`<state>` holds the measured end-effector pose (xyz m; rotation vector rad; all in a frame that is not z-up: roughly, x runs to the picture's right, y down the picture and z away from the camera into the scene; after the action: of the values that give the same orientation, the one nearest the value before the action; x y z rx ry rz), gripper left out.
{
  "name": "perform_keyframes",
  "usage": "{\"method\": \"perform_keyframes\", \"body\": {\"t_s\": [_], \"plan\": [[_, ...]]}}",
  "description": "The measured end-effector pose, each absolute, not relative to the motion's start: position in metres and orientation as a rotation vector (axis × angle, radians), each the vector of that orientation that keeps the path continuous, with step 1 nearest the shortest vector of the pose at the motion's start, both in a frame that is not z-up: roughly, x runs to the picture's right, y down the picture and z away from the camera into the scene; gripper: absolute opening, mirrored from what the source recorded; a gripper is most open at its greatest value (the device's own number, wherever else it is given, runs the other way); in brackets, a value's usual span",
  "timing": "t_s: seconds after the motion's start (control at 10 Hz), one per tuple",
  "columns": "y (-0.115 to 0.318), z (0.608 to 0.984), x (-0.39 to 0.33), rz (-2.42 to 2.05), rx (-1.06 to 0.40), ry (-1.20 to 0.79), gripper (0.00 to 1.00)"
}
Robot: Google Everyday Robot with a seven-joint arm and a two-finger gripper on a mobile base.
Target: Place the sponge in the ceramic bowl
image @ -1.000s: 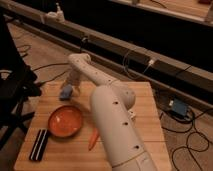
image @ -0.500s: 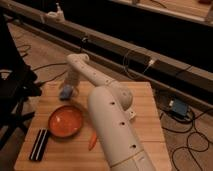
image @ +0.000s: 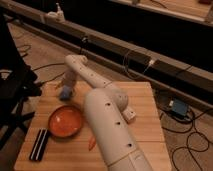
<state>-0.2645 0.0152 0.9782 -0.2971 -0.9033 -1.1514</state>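
Gripper [image: 66,90] low at sponge [image: 65,94], jaws spread wide, no firm hold evident. Moved slightly over last second. Sponge just beyond ceramic bowl [image: 62,122] far rim, not inside; placement outstanding.

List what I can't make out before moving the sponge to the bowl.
Camera view:
- End effector, by the sponge at the table's far-left corner: contact unclear, too blurred.
- White box: mostly hidden behind the arm.
- Orange item beside the ceramic bowl: too small to identify.

Gripper [image: 66,86] at sponge [image: 66,94], blurred; arm [image: 107,125] cropped below.
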Motion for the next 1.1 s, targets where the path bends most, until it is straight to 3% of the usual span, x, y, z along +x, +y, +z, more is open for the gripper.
{"method": "perform_keyframes", "body": {"t_s": [0.2,0.8,1.0,1.1], "plan": [[0.024,0.981,-0.274,-1.146,-0.296,-0.937,0.72],[0.047,0.996,-0.271,-1.113,-0.348,-0.981,0.11],[0.047,0.997,-0.269,-1.111,-0.355,-0.980,0.00],[0.039,0.995,-0.270,-1.108,-0.341,-0.976,0.00]]}}
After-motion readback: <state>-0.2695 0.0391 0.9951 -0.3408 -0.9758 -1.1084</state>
